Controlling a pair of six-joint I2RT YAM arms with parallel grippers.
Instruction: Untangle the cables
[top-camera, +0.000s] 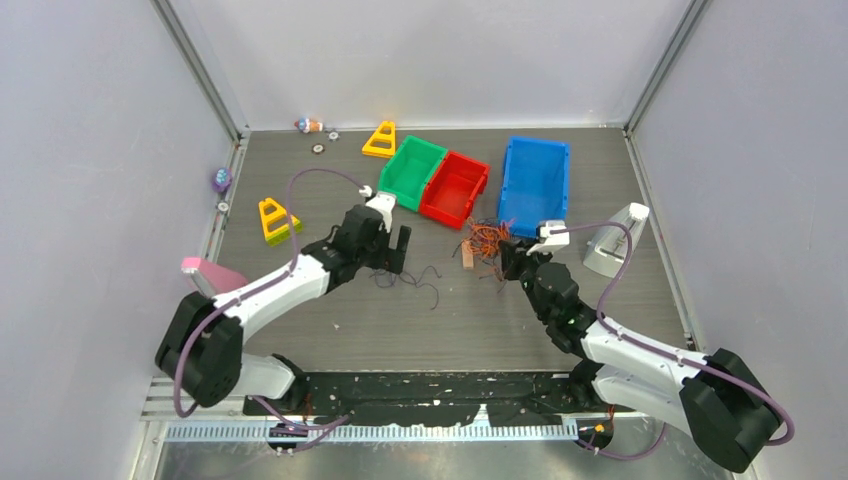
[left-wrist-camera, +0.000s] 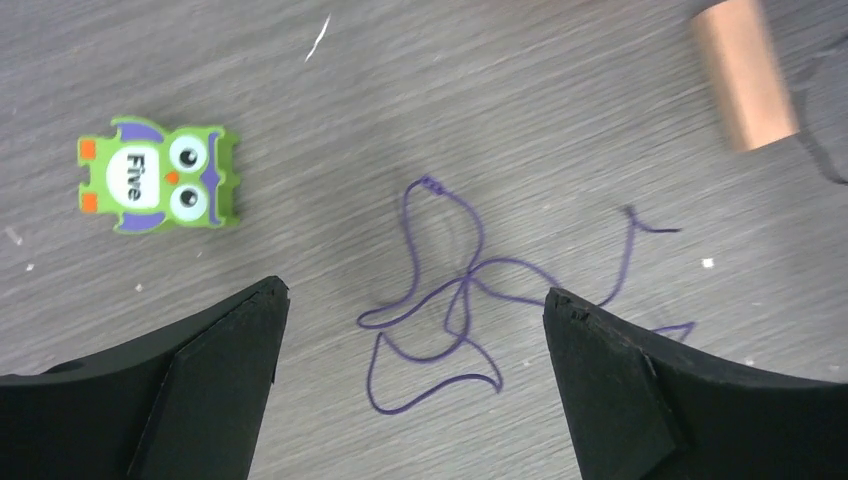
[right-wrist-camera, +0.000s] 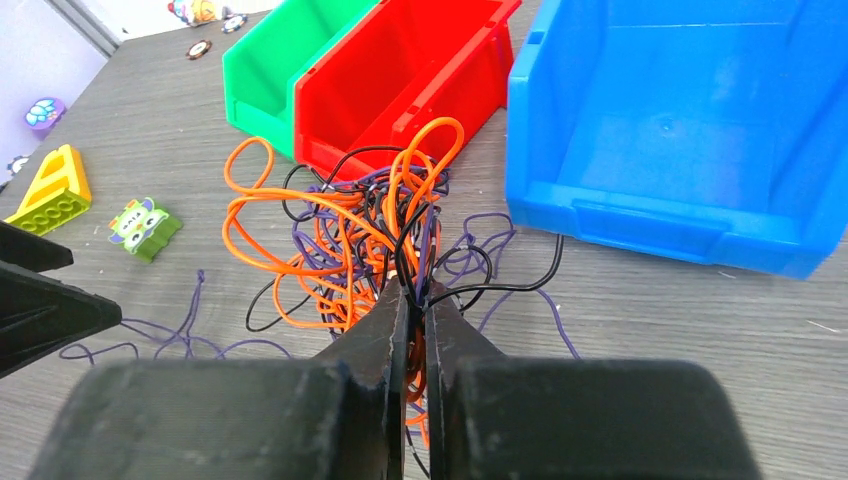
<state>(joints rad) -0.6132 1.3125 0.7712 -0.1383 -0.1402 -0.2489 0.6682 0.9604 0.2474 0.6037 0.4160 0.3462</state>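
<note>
- Orange, black and purple cables (right-wrist-camera: 370, 230) lie in one tangled clump on the grey wood-grain table (left-wrist-camera: 520, 90), just on the near side of the red bin (right-wrist-camera: 420, 60), at its front corner.
- Loops of orange wire rise clear above the clump. Several purple and black ends trail out flat over the table toward the arms.
- Right end effector (right-wrist-camera: 415, 300): clenched. Its two black fingers are pressed together on the near edge of the clump, with orange and black strands pinched between them.
- Left end effector (left-wrist-camera: 415, 295): jaws stand wide apart and grip nothing. It sits on the near-left side of the red bin, well apart from the clump.
- A loose purple strand (left-wrist-camera: 450, 290) lies flat on the table between the left fingers, curled in a few open loops and separate from the clump. Contact with either finger cannot be confirmed.
- A green bin (right-wrist-camera: 270, 70) stands touching the red bin's left side. A blue bin (right-wrist-camera: 680, 120) stands just to its right, with a narrow gap between them. All three show bare interiors.
- A green owl block (left-wrist-camera: 160, 175) marked "Five" lies flat to the near-left of the red bin, beyond the loose strand.
- A light-brown rectangular wooden block lies on the near side of the red bin, between the loose strand and the clump.
</note>
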